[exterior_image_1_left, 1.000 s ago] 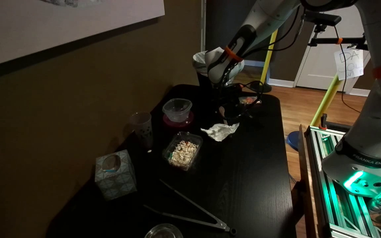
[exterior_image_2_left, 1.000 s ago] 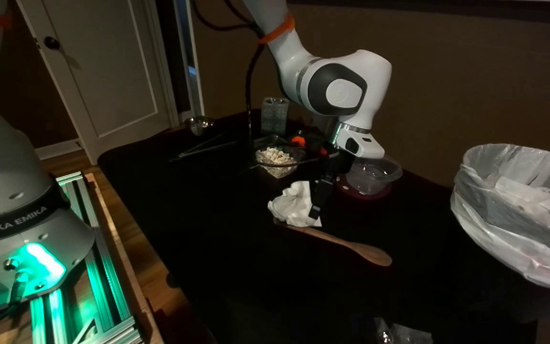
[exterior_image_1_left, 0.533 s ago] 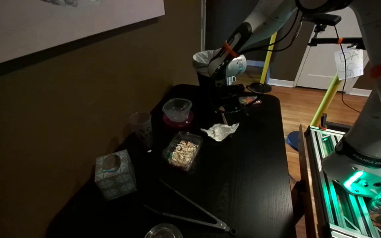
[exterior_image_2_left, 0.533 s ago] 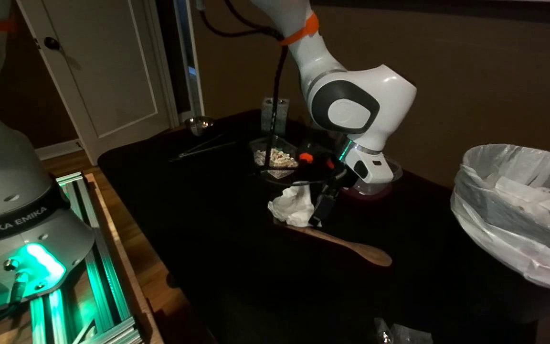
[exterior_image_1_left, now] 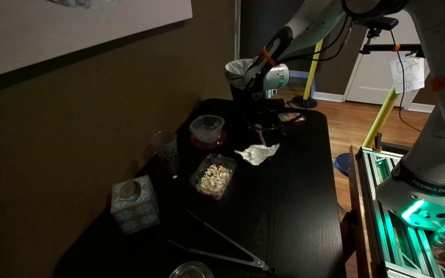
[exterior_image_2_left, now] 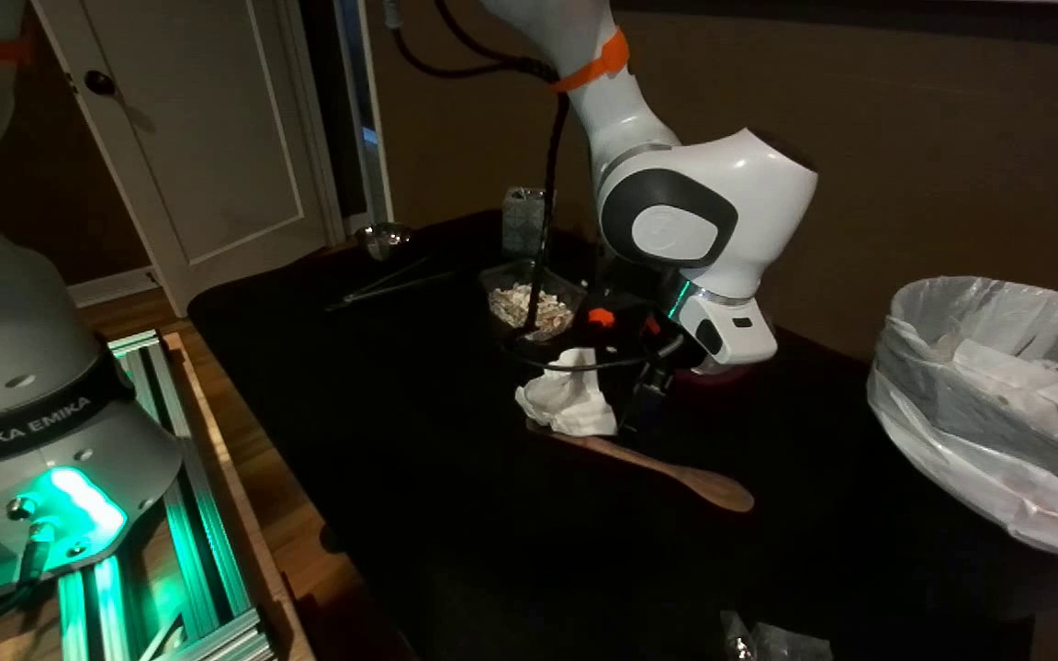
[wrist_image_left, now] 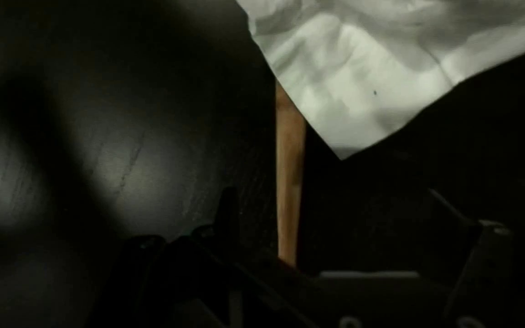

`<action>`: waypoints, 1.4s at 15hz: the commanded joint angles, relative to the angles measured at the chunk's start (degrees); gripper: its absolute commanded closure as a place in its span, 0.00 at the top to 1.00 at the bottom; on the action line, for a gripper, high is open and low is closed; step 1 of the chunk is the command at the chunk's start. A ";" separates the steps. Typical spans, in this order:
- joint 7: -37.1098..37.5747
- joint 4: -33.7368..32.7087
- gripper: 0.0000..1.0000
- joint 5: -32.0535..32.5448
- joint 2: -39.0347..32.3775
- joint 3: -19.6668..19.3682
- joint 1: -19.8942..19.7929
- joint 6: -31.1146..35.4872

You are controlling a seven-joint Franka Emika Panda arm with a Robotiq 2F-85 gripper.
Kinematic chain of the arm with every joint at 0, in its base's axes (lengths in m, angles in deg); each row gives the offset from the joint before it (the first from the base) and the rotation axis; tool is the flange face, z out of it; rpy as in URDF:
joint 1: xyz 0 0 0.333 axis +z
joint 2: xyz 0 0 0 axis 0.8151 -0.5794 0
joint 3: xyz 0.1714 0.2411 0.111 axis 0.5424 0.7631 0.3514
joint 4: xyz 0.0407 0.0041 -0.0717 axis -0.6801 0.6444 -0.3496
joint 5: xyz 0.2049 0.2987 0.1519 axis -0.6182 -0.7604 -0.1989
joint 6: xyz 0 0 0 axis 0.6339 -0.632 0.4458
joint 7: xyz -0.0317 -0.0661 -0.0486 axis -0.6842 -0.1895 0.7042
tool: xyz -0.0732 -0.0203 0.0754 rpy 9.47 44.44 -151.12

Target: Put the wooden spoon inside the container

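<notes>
The wooden spoon lies on the black table, its handle end under a crumpled white paper. It also shows in an exterior view and in the wrist view. My gripper is open and empty; the spoon's handle runs between the fingers, nearer the left one. In an exterior view my gripper is dark, above the spoon beside the paper; its height is hard to judge. An empty clear container stands on a dark red lid; the arm mostly hides it elsewhere.
A clear box of pale flakes, a cup, a tissue box and silver tongs share the table. A lined trash bin stands past the table's end. A small packet lies near that end.
My arm has shifted toward the bin end of the table and its wrist has turned. The gripper has moved only a little, still beside the paper and over the spoon's handle. Spoon, paper and container stay put.
</notes>
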 commanded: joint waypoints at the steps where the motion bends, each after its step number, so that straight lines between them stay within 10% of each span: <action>1: 1.24 0.37 1.00 -6.37 -2.06 0.77 -0.61 8.62; 15: 3.20 -1.72 1.00 0.08 -5.70 -4.16 1.25 9.13; 21: -0.34 -1.44 0.56 -0.92 -6.94 -1.84 -0.48 8.85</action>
